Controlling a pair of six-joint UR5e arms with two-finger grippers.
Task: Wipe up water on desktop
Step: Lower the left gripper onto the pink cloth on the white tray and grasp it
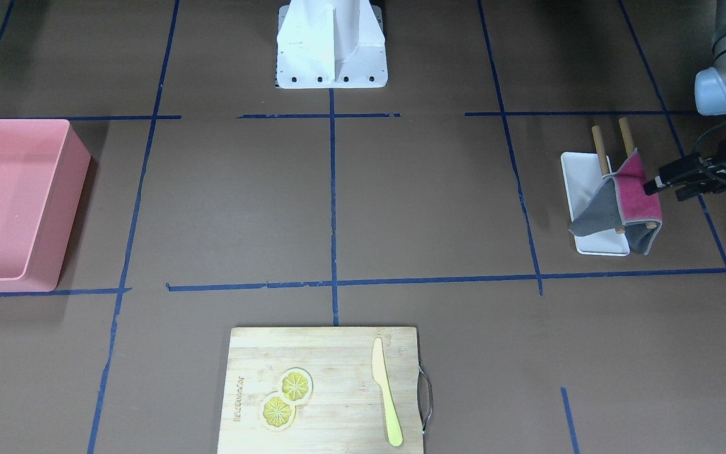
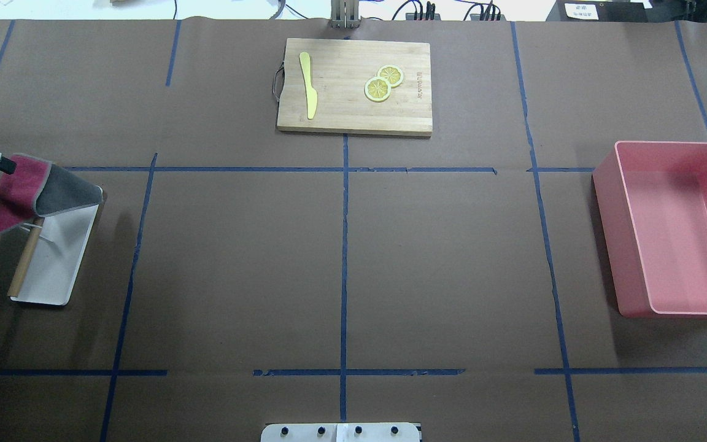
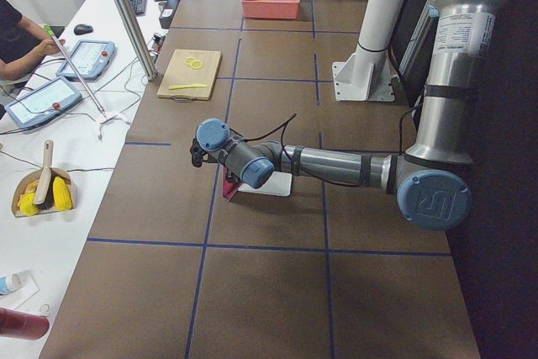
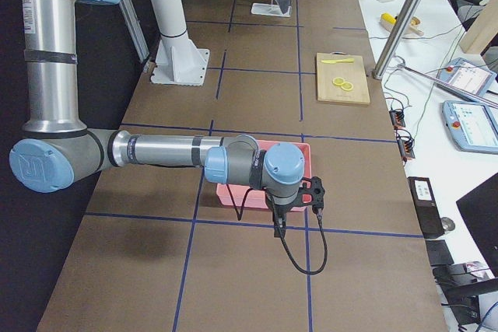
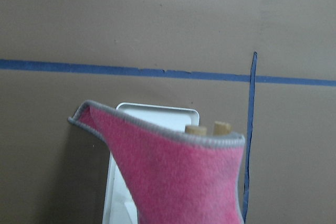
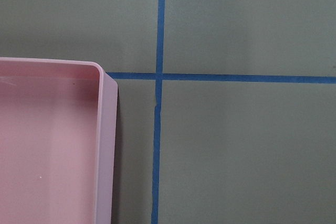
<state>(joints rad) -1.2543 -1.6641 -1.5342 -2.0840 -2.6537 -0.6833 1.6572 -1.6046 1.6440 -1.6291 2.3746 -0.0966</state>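
**Desktop.** The large dark-brown matte desktop (image 2: 452, 258), crossed by blue tape lines, spans the whole bench.

**Left end.** A white flat-based rack (image 1: 580, 183) with two slanted wooden pegs (image 1: 599, 148) stands near the left end of the bench. A pink-and-grey cloth (image 1: 643, 202) is draped over the pegs. The left gripper (image 1: 654, 181) is level with the cloth's upper pink edge, its tips at or touching that edge. Its fingers are parted, not clamped on the fabric.

**Right end.** A pink rectangular plastic bin (image 2: 605, 245) sits near the right end. The right gripper (image 4: 310, 194) hangs above the desktop just beside the bin's corner. Its fingers are open.

**Operators' edge.** At mid-length lies a light bamboo cutting board (image 2: 341, 110). On it are two lemon slices (image 2: 378, 89) and a yellow knife (image 2: 309, 86).

**Robot's edge.** A white pedestal (image 1: 331, 44) stands at mid-length.
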